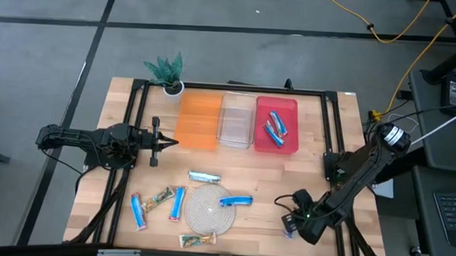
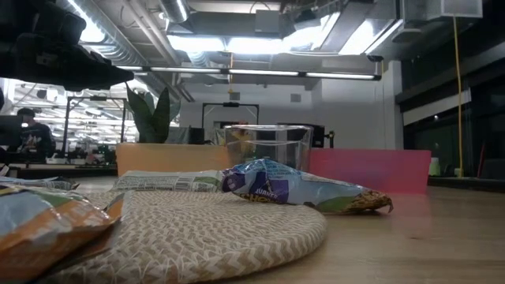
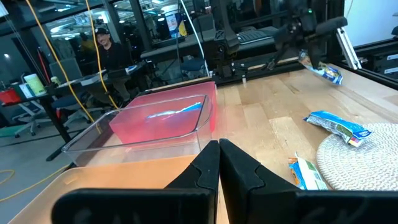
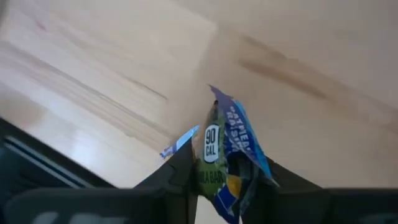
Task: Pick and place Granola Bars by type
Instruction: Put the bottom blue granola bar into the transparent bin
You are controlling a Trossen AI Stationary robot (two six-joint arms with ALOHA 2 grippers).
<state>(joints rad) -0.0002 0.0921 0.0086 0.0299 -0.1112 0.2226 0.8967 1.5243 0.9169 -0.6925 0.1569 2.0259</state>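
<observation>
Right gripper (image 4: 227,177) is pinching a blue granola bar (image 4: 230,155) between its fingers, lifted off the table, likely heading for the red bin (image 1: 277,124) holding matching blue bars. Left gripper (image 1: 164,141) is waiting pressed together beside the orange bin (image 1: 197,120).

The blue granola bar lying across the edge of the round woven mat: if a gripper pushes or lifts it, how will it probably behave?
The blue granola bar looks light, so a push would likely slide it off the woven mat rather than tip it. Its crinkled foil wrapper probably dents and may slip between fingers. Being flat, it should not roll.
</observation>
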